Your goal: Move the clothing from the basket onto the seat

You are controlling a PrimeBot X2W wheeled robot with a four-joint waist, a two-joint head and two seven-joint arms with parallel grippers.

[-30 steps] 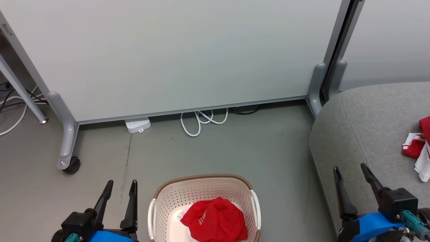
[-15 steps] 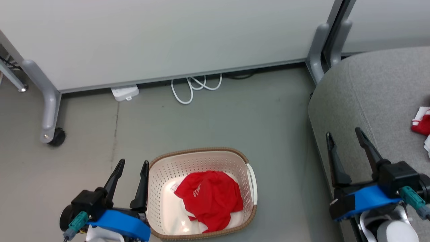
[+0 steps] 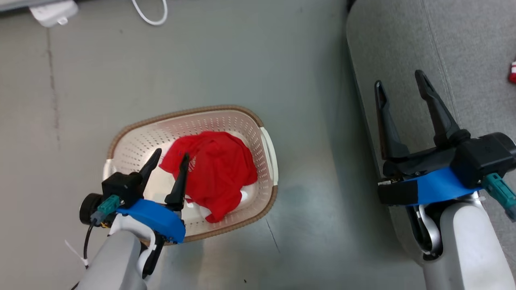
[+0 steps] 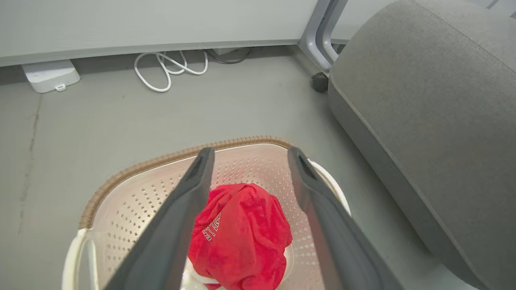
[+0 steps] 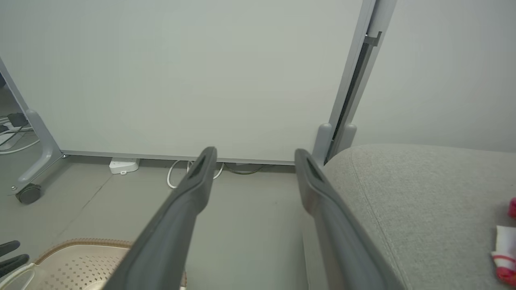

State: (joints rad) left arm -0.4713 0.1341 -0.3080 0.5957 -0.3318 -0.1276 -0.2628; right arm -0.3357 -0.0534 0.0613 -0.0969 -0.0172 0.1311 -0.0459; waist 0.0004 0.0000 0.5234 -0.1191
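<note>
Red clothing (image 3: 217, 171) crumpled in basket (image 3: 189, 112), grey seat (image 3: 397, 44) beside

Bright, even light; soft shadows; wrist views distorted.

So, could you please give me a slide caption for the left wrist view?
Open left claw poised above red clothing in the basket, seat alongside.

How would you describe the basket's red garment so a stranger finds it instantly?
Beside the large light grey fabric sofa seat, a cream-white perforated plastic basket with brown woven-look rim stands on the floor. Inside lies a crumpled bright red garment with white print; the other red piece lies up on the seat.
</note>
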